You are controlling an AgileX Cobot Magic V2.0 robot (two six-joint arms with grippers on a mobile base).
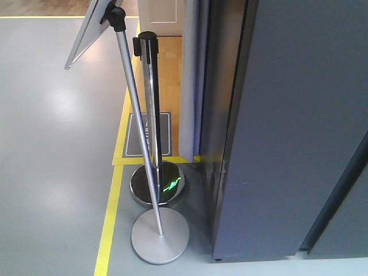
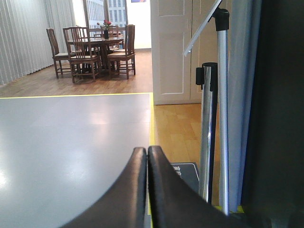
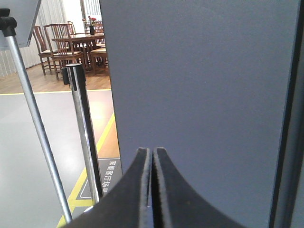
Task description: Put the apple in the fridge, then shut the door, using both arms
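Observation:
The fridge (image 1: 287,132) is a tall dark grey cabinet filling the right of the front view, its flat grey door (image 3: 199,80) shut; no white interior shows. My right gripper (image 3: 152,151) is shut and empty, its fingertips pointing at the door's grey face a short way ahead. My left gripper (image 2: 147,150) is also shut with nothing in it, aimed past the fridge's left edge (image 2: 280,104) toward the open floor. The apple is out of view.
A chrome barrier post (image 1: 150,109) on a round base and a slanted sign board (image 1: 89,29) on a thin pole (image 1: 138,126) stand just left of the fridge. Yellow floor tape (image 1: 109,224), a floor mat (image 1: 148,135), and a far dining table with chairs (image 2: 95,50).

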